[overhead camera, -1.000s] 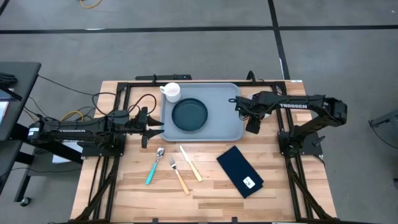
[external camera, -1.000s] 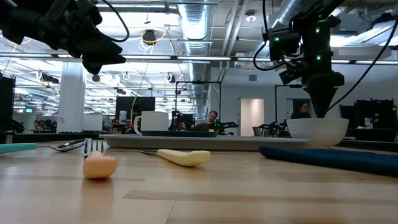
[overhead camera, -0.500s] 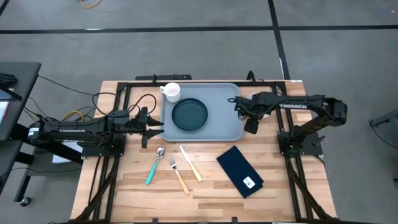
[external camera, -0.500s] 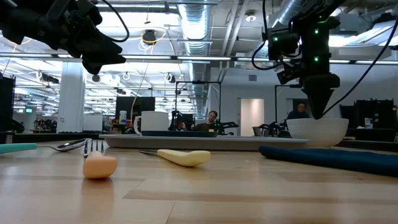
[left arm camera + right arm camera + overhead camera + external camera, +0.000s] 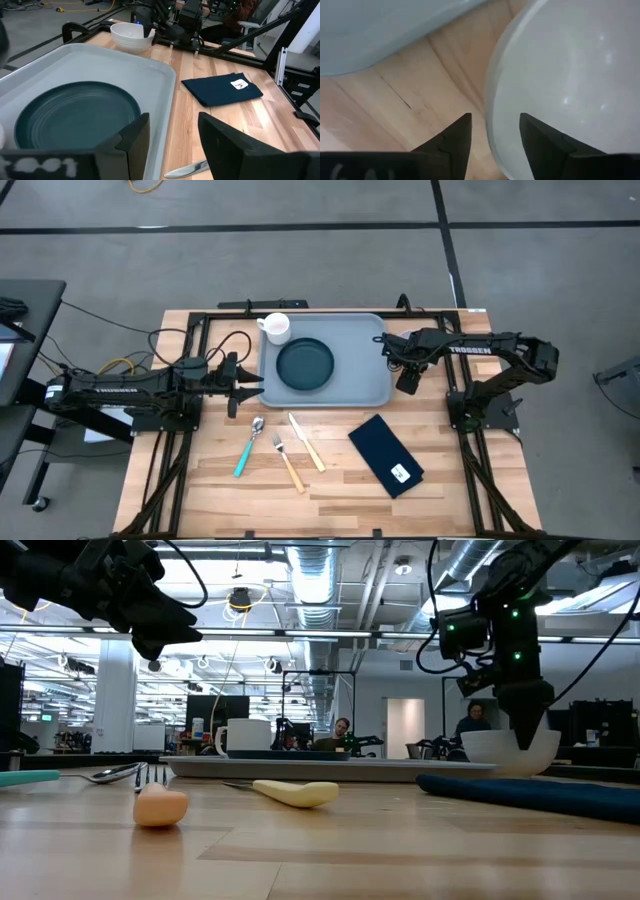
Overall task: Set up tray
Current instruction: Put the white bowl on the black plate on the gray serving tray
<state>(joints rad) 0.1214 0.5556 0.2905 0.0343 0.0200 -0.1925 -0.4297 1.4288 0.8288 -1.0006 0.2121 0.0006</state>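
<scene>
**Reaching over the white bowl beside the tray**

Stretching in from the worktop's right side, the right arm bends its wrist down so the right end effector points at a white bowl standing just off the tray's right edge. Its fingers are apart and straddle the bowl's rim, one finger over the wood, the other over the bowl's inside; contact cannot be made out.

The left arm is held raised and level along the left side, its left end effector at the tray's left edge, fingers apart and holding nothing.

The tray sits at the back centre of the worktop. It holds a dark teal plate and, in its far left corner, a white mug. The bowl's inside shows bare white.
</scene>
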